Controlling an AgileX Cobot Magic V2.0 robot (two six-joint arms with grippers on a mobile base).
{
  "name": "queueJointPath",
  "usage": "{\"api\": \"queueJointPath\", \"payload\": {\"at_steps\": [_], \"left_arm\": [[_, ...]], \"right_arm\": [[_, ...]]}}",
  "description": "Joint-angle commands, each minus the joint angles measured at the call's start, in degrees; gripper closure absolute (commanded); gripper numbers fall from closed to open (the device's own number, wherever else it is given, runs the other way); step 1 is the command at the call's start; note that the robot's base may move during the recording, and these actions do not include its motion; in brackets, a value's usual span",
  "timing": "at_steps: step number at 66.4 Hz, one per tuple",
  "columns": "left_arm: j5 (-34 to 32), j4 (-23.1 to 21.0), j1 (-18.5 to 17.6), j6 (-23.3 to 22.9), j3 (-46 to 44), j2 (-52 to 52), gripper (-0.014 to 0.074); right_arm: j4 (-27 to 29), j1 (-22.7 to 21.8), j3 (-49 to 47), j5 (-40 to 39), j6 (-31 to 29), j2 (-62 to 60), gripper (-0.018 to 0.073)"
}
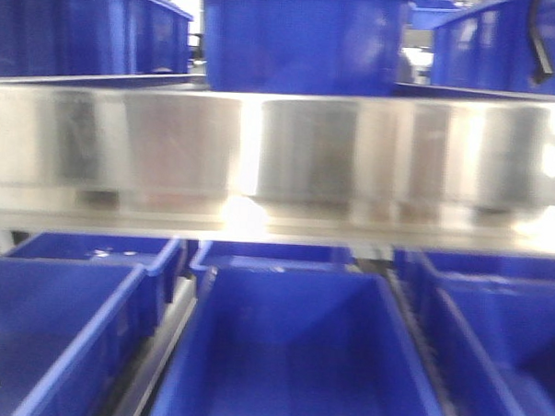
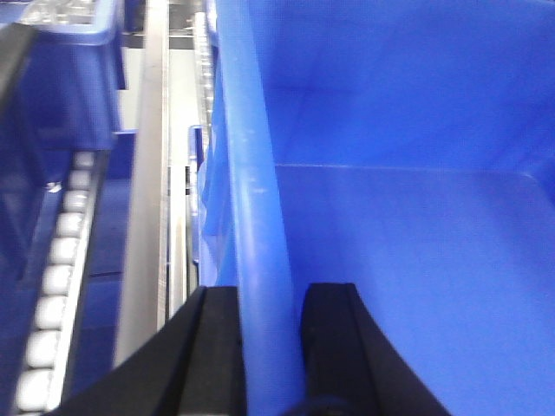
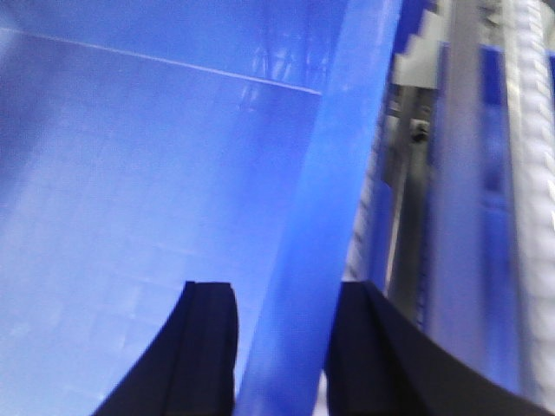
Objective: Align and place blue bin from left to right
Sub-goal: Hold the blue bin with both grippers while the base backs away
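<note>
Status: grasp looks made, placement not yet done.

- left end effector (image 2: 273, 290): fingers straddle one side rim of the blue bin (image 2: 408, 260), one inside and one outside, both against the wall. Reads as clenched on it.
- right end effector (image 3: 279, 286): same on the opposite rim, clamped on the bin wall.
- Bin location: my read is that it's the centre one in the lower row, directly under the middle of the steel shelf beam (image 1: 279, 162). Empty inside.
- Neighbour bins (image 1: 60, 337) sit under the beam's left and right ends, and more bins (image 1: 303, 43) stand above the beam.

Left to do, as I judge it: shift and square the bin in its lane, then release.

Can't confirm:
- Neither arm shows in the front view, so matching the held bin to the centre one is inference.
- Front view is blurred, and the bin's near edge is cut off by the frame.
- Whether the bin is lifted or resting isn't visible.
- Roller track (image 2: 52, 286) shows in both wrist views only; I can't place it against the beam.
</note>
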Motion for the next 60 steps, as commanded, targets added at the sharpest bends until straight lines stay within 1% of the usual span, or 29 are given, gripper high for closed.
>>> {"api": "queueJointPath", "payload": {"at_steps": [1,60], "left_arm": [[-4.64,-1.28,-0.39,0.80,-1.01,-1.25,0.0708],[-4.64,-1.28,-0.39,0.80,-1.01,-1.25,0.0708]], "right_arm": [[-2.42,-0.24,-0.96,-3.77,1.03,-1.02,0.0628],[-2.42,-0.24,-0.96,-3.77,1.03,-1.02,0.0628]]}}
